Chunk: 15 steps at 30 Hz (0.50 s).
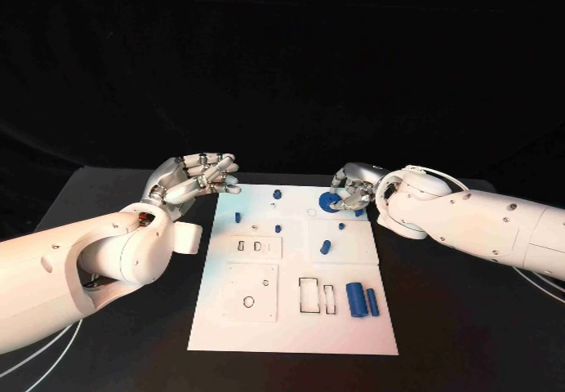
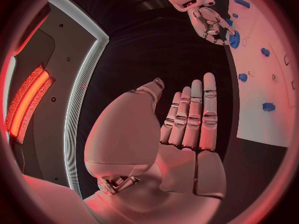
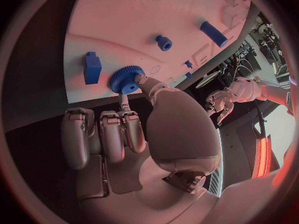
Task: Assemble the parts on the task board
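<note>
My fingers (image 3: 127, 129) look like brushed silver metal, smooth and faintly shiny, with darker seams between the segments. My right hand (image 1: 353, 189) and my left hand (image 1: 194, 181) share that finish. Both arms wear smooth, glossy white plastic shells dotted with small dark screws. The task board (image 1: 295, 327) is a matt white plate, flat and even, with thin dark-edged cutouts. The gear (image 3: 126, 79) looks like matt blue plastic with a finely ridged rim. The two blue cylinders (image 1: 362, 300) seem smooth plastic too. The worktop (image 1: 471, 327) is dull black, without shine.

No readable text or labels anywhere.
</note>
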{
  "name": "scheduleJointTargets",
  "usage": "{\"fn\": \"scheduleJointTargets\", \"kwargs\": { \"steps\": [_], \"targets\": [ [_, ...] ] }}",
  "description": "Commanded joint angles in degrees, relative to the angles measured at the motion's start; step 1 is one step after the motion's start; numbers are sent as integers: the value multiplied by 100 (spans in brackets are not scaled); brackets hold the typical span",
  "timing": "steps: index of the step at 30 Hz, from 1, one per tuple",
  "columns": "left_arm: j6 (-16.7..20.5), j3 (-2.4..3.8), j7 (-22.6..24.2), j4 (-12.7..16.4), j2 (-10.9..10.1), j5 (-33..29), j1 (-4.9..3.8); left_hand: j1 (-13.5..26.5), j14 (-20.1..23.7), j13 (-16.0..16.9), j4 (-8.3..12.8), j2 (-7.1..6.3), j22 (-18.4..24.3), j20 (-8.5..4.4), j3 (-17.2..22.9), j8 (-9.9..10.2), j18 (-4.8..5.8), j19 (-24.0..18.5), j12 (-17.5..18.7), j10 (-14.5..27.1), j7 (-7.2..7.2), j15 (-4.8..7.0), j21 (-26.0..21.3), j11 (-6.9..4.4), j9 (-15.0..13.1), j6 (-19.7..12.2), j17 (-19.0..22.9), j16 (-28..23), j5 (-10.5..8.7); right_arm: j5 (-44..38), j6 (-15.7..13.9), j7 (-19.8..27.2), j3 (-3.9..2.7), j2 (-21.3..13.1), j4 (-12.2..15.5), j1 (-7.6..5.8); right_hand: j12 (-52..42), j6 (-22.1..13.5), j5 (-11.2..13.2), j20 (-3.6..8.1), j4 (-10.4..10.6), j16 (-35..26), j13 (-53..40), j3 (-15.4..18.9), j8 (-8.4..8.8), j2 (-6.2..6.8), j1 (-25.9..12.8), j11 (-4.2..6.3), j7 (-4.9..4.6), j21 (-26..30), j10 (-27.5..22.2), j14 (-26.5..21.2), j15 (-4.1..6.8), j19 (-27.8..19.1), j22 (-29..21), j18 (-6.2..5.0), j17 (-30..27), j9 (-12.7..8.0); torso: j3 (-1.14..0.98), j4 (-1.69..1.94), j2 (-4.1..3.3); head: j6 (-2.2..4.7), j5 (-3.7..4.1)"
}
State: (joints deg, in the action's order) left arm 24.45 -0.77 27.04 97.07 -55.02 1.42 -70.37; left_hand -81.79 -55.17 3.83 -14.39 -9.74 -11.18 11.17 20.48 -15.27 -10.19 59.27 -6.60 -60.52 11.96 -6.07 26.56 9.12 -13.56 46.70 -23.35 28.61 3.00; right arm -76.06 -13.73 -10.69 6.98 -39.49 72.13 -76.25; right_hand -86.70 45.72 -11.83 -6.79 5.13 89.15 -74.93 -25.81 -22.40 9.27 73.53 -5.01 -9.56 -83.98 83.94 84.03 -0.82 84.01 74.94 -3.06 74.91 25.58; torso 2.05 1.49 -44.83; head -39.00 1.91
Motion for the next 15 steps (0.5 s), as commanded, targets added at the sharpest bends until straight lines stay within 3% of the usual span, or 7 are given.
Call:
{"fn": "scheduleJointTargets", "kwargs": {
  "steps": [1,12,15],
  "targets": [
    [-96,4,30,9,2,-10,-8,-23,51,9,5,29,-6,-3,10,38,-13,-44,22,13,37,0,34,3,2,-40,-6,36,-14,-561,-133,-97,25,4,42,45,-26,73,21,44,12,23,-1055,-35,-40,-64,-5,42,24,-23,274,540,61,127,600,84,1253,27,1,4,-1,-2,-2],
    [-104,4,17,7,-1,-10,-8,-26,60,9,5,37,-11,-3,11,39,-14,-50,29,10,37,1,43,3,0,-40,-21,47,-14,-1036,-460,-221,26,-27,177,63,-24,104,39,59,24,24,-1054,-34,-46,-58,-29,56,38,-37,275,541,78,138,623,89,1259,25,2,5,1,22,20],
    [-110,4,11,0,0,-10,-8,-26,60,9,5,37,-11,-3,11,39,-14,-50,29,10,37,1,43,3,0,-40,-21,47,-14,-1082,-625,-249,24,-104,352,66,-23,107,23,66,35,24,-1053,-35,-39,-54,-44,61,42,-42,275,541,82,142,632,92,1256,20,2,11,3,31,16]
  ]
}}
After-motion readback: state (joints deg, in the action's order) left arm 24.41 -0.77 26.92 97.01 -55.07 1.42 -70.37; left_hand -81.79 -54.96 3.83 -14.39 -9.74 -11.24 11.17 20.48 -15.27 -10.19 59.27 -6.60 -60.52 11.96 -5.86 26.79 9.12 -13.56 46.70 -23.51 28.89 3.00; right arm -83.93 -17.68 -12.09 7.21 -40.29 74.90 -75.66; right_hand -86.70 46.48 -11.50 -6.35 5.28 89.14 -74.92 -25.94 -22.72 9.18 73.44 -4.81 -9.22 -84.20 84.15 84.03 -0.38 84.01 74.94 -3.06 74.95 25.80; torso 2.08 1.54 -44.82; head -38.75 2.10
